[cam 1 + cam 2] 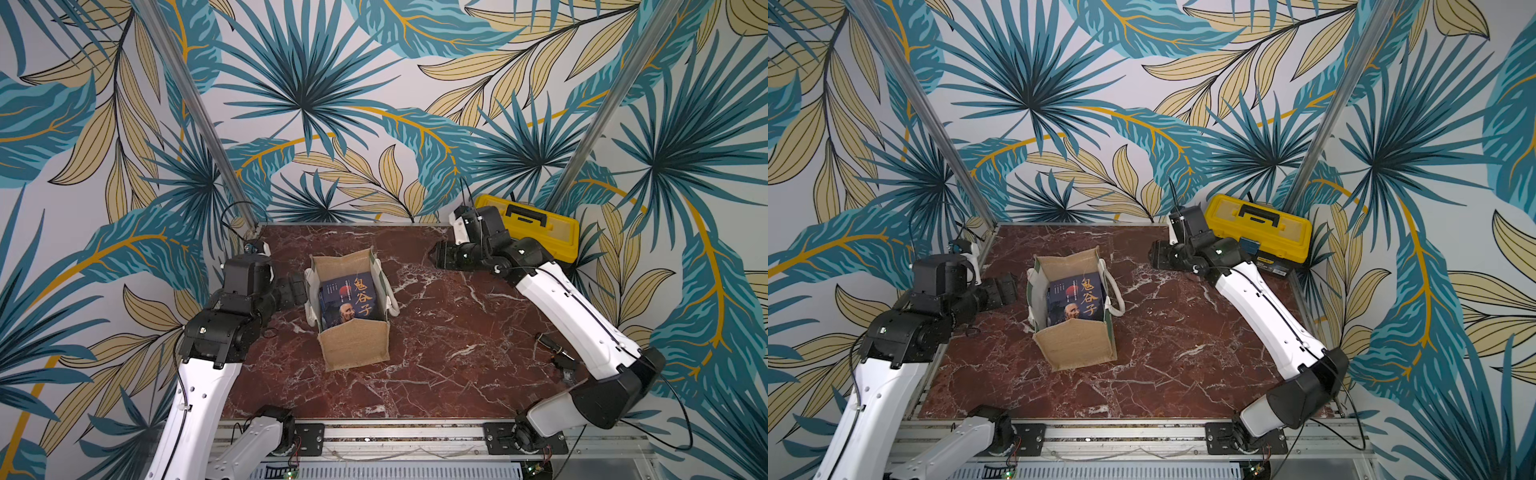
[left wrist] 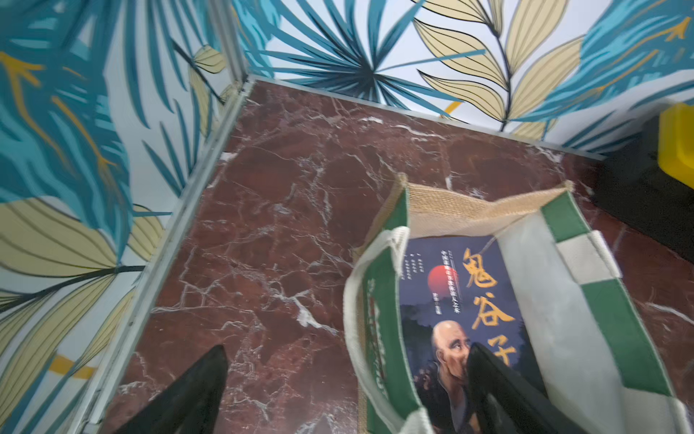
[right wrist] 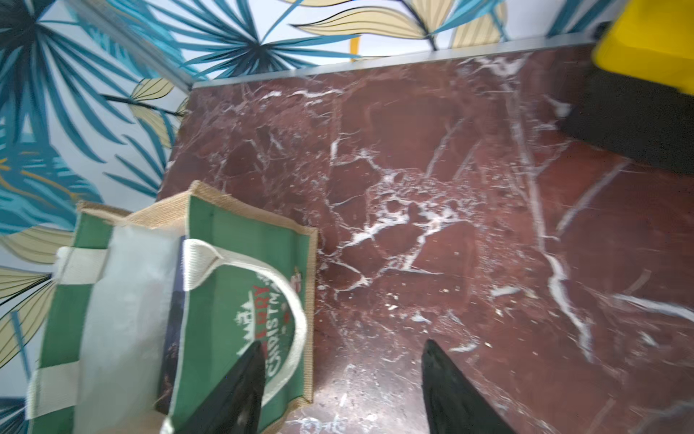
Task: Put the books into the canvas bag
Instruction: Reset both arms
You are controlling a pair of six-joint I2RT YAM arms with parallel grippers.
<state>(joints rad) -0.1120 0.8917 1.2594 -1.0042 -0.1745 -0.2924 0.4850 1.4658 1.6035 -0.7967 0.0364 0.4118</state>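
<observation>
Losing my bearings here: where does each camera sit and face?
Top views: above the arm bases, looking down on red marble table, tan burlap bag; left arm, right arm show.
Left wrist: rides behind open left gripper, looking into bag at navy paperback book.
Right wrist: behind open right gripper, facing bag's green side.
Shared: both wrists see bag, yellow toolbox.

desk (image 1: 436, 374): red-brown marble look, white veins, smooth, slight sheen | canvas bag (image 1: 357, 349): coarse woven tan burlap ends, smoother green-and-white cloth sides, white webbing handles | top book (image 1: 349, 299): glossy navy paper cover | toolbox (image 1: 557, 237), upper right of frame: shiny yellow plastic | front rail (image 1: 407, 436): brushed metal
</observation>
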